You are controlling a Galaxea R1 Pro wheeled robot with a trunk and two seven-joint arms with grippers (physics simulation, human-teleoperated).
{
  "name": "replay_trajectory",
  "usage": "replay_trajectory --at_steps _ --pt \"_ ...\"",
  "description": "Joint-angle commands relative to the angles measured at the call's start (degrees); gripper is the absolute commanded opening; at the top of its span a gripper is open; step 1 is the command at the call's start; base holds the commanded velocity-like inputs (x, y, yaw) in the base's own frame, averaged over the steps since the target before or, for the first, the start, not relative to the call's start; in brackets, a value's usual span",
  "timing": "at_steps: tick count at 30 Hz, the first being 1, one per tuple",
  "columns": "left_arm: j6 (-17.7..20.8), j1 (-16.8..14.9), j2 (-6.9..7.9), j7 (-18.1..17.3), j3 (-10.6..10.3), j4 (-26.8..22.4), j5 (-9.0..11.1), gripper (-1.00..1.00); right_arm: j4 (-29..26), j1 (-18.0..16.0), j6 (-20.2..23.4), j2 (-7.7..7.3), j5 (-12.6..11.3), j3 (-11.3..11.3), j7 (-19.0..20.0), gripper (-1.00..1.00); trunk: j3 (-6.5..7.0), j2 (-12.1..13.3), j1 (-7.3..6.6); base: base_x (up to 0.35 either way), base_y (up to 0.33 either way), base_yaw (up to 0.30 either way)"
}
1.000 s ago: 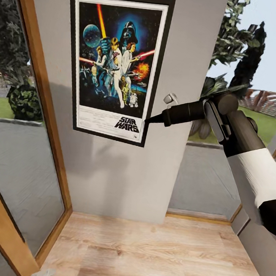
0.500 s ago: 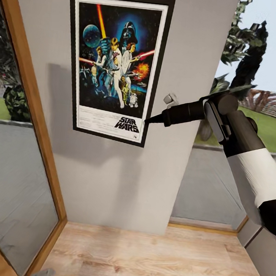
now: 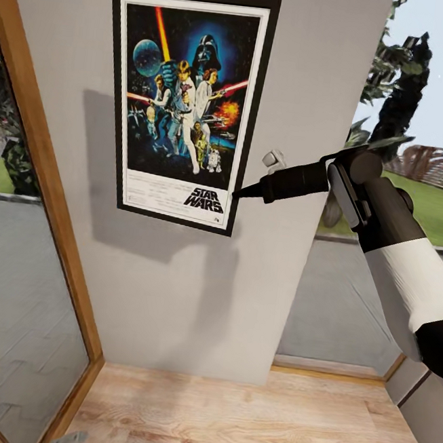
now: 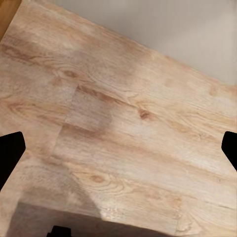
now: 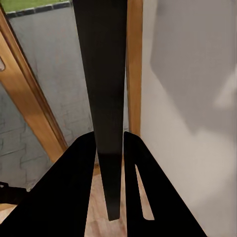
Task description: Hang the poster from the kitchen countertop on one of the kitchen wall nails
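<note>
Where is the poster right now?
In the head view the poster hangs upright before the grey wall, upper left, its lower right edge pinched by the right gripper.

The head camera is looking forward and down, close to the grey wall (image 3: 195,280) and the wooden floor (image 3: 255,423). The left wrist camera is facing down at that floor (image 4: 118,138) from near. The right wrist camera is looking along the poster (image 5: 106,98) edge-on, sharing the wall (image 5: 197,98).

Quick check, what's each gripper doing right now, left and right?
Left gripper: open, fingers spread wide, holding nothing, pointing at the wood floor.
Right gripper: closed on the poster, pinching its right edge near the bottom corner.
</note>
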Motion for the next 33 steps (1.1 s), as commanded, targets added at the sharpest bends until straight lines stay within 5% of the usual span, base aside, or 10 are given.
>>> replay_trajectory --at_steps 1,19,33 --pt "-0.05 -0.07 0.02 -0.38 0.44 0.10 0.02 1.00 0.00 -0.09 0.32 -0.05 -0.29 0.12 -0.01 -1.00 -0.14 -0.13 0.05 0.087 0.000 0.000" --pt "-0.03 -0.07 0.00 -0.38 0.44 0.09 0.06 1.00 0.00 -0.09 0.32 -0.05 -0.29 0.12 -0.01 -1.00 -0.14 -0.13 0.05 0.282 0.000 0.000" --pt "-0.05 -0.07 0.02 -0.38 0.44 0.08 0.04 1.00 0.00 -0.09 0.32 -0.05 -0.29 0.12 -0.01 -1.00 -0.14 -0.13 0.05 0.043 0.000 0.000"
